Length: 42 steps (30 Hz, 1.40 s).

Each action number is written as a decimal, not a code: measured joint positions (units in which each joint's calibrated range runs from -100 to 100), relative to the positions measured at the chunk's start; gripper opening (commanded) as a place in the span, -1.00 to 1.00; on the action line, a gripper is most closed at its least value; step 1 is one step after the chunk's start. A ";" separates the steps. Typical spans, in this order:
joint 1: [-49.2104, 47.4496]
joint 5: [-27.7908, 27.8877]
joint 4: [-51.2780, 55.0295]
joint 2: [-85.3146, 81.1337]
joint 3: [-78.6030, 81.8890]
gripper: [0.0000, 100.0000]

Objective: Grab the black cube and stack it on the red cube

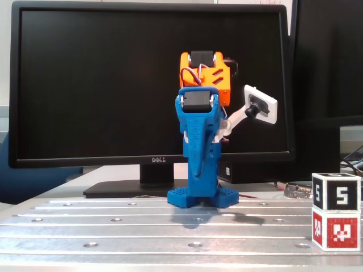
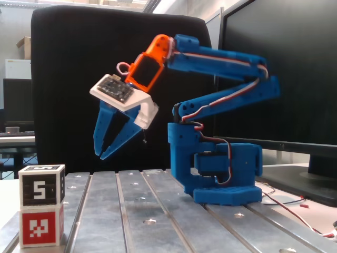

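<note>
— Looking for the black cube (image 1: 336,191)?
— It sits on the red cube (image 1: 336,229), at the worktop's (image 1: 142,226) right edge in one fixed view, left in the other.
— And the end effector (image 2: 103,155)?
— Empty, fingers slightly parted, hanging above the worktop, apart from both cubes.

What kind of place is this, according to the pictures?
Probably an office or laboratory workbench. A small blue robot arm stands on a slotted metal plate, with a Dell monitor behind it. The black cube sits on the red cube, both bearing printed markers, which suggests robotics experiments.
</note>
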 measured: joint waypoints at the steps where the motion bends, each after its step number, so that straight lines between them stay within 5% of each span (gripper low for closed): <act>1: 0.15 0.00 0.09 -2.62 1.36 -0.98; 13: 0.15 0.00 6.10 -24.69 12.59 -0.98; 42: 0.44 0.00 7.48 -25.45 23.64 -0.98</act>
